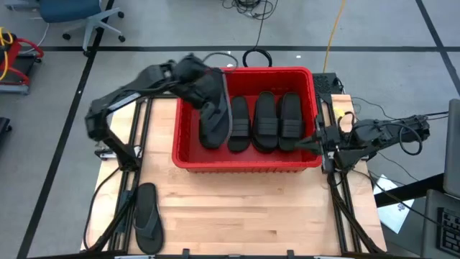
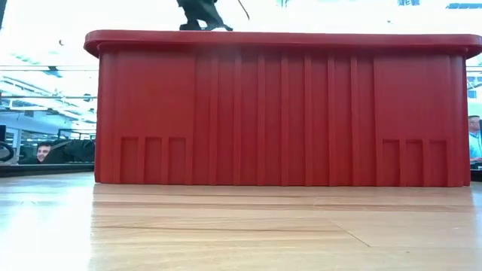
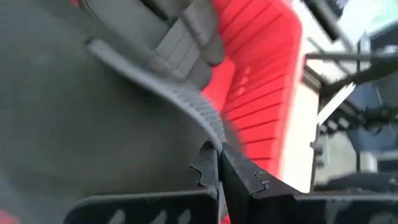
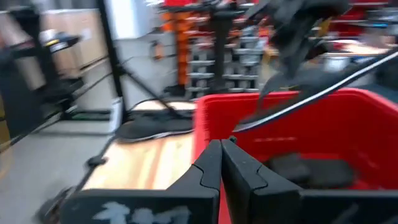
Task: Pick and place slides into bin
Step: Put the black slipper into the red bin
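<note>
The left gripper (image 3: 219, 163) has its jaws pinched on the edge of a dark grey flip-flop (image 1: 214, 108), hanging it over the nine o'clock end of the red bin (image 1: 244, 160). Three black slides (image 1: 266, 121) already lie inside. The right gripper (image 1: 318, 141), jaws pressed together and empty, waits at the bin's three o'clock wall. One flip-flop on the table (image 1: 146, 216) at seven o'clock is left, by my reckoning.

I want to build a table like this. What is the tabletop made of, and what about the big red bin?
The tabletop looks like pale wood: long glued strips with grain lines and a smooth, slightly shiny finish. The red bin looks like moulded plastic: one even colour, ribbed walls, a rounded rim and a soft sheen. Neither can be told for sure from looks alone.
</note>
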Robot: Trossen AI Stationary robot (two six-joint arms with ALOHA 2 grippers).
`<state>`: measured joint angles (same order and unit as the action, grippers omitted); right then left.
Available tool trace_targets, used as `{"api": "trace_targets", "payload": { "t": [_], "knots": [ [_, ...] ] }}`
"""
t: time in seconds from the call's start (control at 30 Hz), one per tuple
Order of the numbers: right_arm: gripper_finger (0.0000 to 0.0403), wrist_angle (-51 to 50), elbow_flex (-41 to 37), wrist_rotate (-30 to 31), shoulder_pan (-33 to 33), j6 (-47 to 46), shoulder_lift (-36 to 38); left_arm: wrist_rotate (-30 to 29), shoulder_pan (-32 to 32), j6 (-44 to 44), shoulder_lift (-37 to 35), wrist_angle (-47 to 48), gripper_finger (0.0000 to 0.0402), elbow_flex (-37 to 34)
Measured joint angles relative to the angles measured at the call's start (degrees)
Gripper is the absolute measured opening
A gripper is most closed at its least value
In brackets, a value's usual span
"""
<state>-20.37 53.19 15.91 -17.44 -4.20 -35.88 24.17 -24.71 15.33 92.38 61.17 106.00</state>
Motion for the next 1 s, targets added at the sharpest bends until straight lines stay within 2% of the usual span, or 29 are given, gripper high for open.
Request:
{"api": "trace_targets", "payload": {
  "t": [0.1, 0.2, 0.3, 0.47, 0.6, 0.7, 1.0],
  "knots": [
    [0.0000, 0.1, 0.0, 5.5, 0.5, -3.5, 0.5, 3.7, -2.3, -3.9, 5.6, -0.2, 0.0000, 0.0],
    [0.0000, 0.5, 0.0, 9.3, 0.6, -9.8, 1.1, 4.4, -3.3, -5.2, 10.5, -0.1, 0.0000, 0.0],
    [0.0000, 0.5, 0.0, 9.6, 0.6, -10.7, 1.7, 4.5, -3.7, -5.2, 13.9, -0.1, 0.0000, 0.0],
    [0.0000, 0.4, 0.0, 9.6, 0.6, -6.0, 3.0, 4.6, -3.9, -4.9, 17.6, -3.5, 0.0000, 0.0],
    [0.0000, 0.4, 0.0, 9.6, 0.6, -4.0, 4.2, 7.9, -4.1, -2.5, 19.0, -8.9, 0.0000, 0.1],
    [0.0000, 0.4, 0.0, 9.6, 0.6, -3.5, 5.2, 8.4, -4.2, -1.0, 20.2, -11.8, 0.0000, 0.1],
    [0.0000, -0.6, 0.0, 9.7, 0.6, -2.8, 6.6, 7.4, -4.3, -0.2, 25.8, -12.2, 0.0000, 0.1]
  ]
}}
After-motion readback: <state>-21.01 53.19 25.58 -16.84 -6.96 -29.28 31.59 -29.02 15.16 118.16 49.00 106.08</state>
